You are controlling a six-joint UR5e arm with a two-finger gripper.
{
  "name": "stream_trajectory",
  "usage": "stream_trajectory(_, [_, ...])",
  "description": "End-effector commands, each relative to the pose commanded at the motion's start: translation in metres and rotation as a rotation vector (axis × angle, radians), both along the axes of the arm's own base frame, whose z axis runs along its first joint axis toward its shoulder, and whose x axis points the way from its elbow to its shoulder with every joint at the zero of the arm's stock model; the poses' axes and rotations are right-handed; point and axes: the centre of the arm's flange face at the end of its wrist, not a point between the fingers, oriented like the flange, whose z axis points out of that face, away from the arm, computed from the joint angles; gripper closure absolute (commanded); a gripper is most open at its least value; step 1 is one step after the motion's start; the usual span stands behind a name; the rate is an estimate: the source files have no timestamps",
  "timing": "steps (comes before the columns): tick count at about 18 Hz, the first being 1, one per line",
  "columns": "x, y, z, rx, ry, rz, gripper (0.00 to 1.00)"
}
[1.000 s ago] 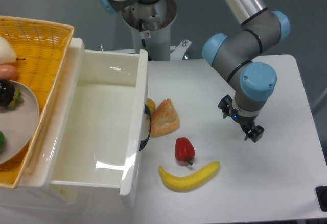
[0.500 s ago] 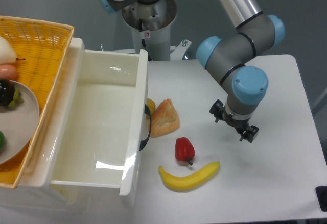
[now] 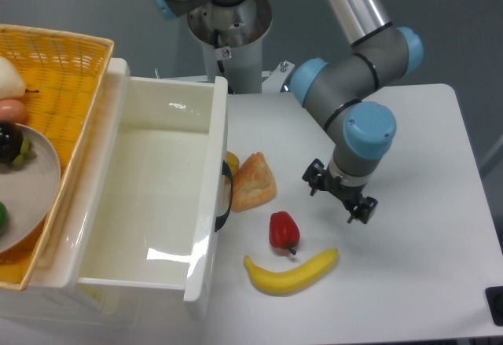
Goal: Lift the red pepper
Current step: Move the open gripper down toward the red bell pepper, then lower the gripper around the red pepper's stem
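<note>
The red pepper [image 3: 284, 230] is a small glossy red toy with a short dark stem. It lies on the white table [image 3: 424, 251], just above the banana [image 3: 291, 273] and below the tan bread wedge [image 3: 253, 181]. My gripper [image 3: 339, 196] hangs to the right of the pepper and a little above it, apart from it. Its two black fingers are spread and nothing is between them.
A white open drawer box [image 3: 149, 196] stands left of the pepper. A yellow wicker basket [image 3: 71, 70] with a plate and fruit is at the far left. The robot base [image 3: 232, 23] stands at the back. A dark object [image 3: 495, 304] sits at the table's right edge.
My arm has swung left, bringing the gripper from the right side of the table closer to the red pepper. The pepper, banana and bread have not moved.
</note>
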Motion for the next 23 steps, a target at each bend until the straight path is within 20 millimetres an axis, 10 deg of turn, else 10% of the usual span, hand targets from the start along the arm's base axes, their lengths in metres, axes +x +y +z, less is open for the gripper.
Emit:
stream_trajectory(3, [0.028,0.011,-0.003,-0.015,-0.017,-0.014,0.0])
stream_trajectory(11, [0.021,0.019,-0.024,0.045,-0.186,0.548,0.0])
stream_trajectory(23, [0.015,0.018,-0.037,0.069,-0.299,0.737,0.0])
